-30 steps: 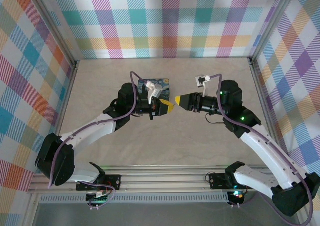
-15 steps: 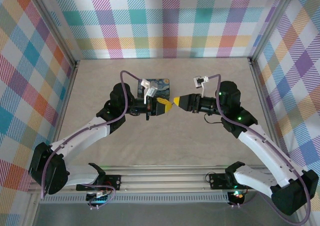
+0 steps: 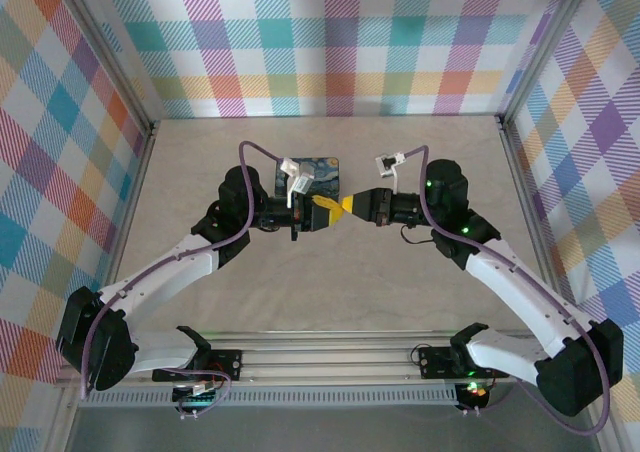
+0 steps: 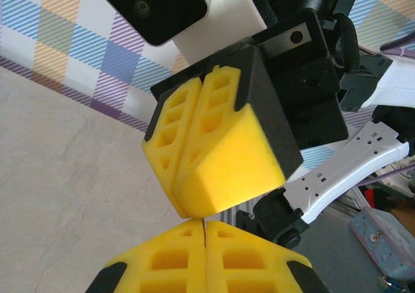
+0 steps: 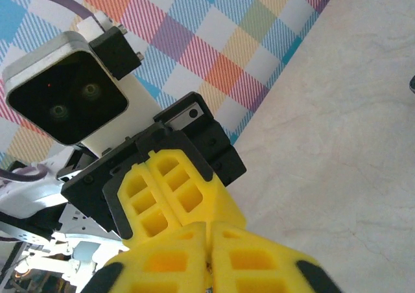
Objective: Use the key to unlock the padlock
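meeting nose to nose above the middle of the desk [image 3: 400, 292], the left end effector [image 3: 322, 212] and the right end effector [image 3: 347, 206] point straight at each other in the top view, both raised off the surface. their yellow tips touch or all but touch; which of the two cannot be told.

the left end effector is closed. in its own wrist view the two yellow pads [image 4: 162, 260] press flat together along a straight seam, and a thin dark sliver [image 4: 203, 227] stands at the top of that seam, too small to name as the key.

the right end effector is closed as well. seen from the left wrist its pads sit face to face with no gap, tilted down so their corner comes right onto the left tips. its own wrist view shows the same tight seam low in the frame, with the left arm's black finger mounts and grey wrist camera [image 5: 65, 95] just beyond.

where the padlock lies cannot be told, and nothing can be made out between either pair of pads.

a blue swirly box [image 3: 325, 170] lies flat on the desk just behind the left wrist, partly covered by it. plaid walls [image 3: 330, 42] close in the desk on three sides.
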Robot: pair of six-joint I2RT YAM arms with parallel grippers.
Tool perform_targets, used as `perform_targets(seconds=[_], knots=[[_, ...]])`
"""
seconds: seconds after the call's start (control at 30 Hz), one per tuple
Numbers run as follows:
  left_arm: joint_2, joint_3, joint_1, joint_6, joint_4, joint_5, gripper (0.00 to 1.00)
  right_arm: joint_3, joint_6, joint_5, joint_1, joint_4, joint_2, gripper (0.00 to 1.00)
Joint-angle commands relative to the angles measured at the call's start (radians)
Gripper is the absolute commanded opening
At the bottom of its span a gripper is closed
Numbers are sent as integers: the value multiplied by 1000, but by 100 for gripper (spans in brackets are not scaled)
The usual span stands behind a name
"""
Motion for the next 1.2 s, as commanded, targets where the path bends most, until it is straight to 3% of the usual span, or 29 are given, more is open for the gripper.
perform_targets(seconds=[0.0, 0.27, 0.5, 0.73, 1.07, 1.17], knots=[[-9, 50, 0, 13, -7, 37, 0, 0, 4, -24, -7, 54, 14, 0], [-10, 53, 0, 53, -68, -7, 0, 13, -61, -25, -6, 10, 2, 0], [-16, 51, 0, 55, -81, -29, 8, 46, -172, -26, -6, -67, -15, 0], [-56, 35, 1, 60, -137, -117, 49, 83, -259, -18, -6, -150, -14, 0], [-183, -38, 15, -93, -214, -285, 57, 198, -520, -38, -6, -371, 44, 0], [-233, -92, 15, -116, -183, -257, 59, 229, -578, -86, -6, -398, 77, 0]])
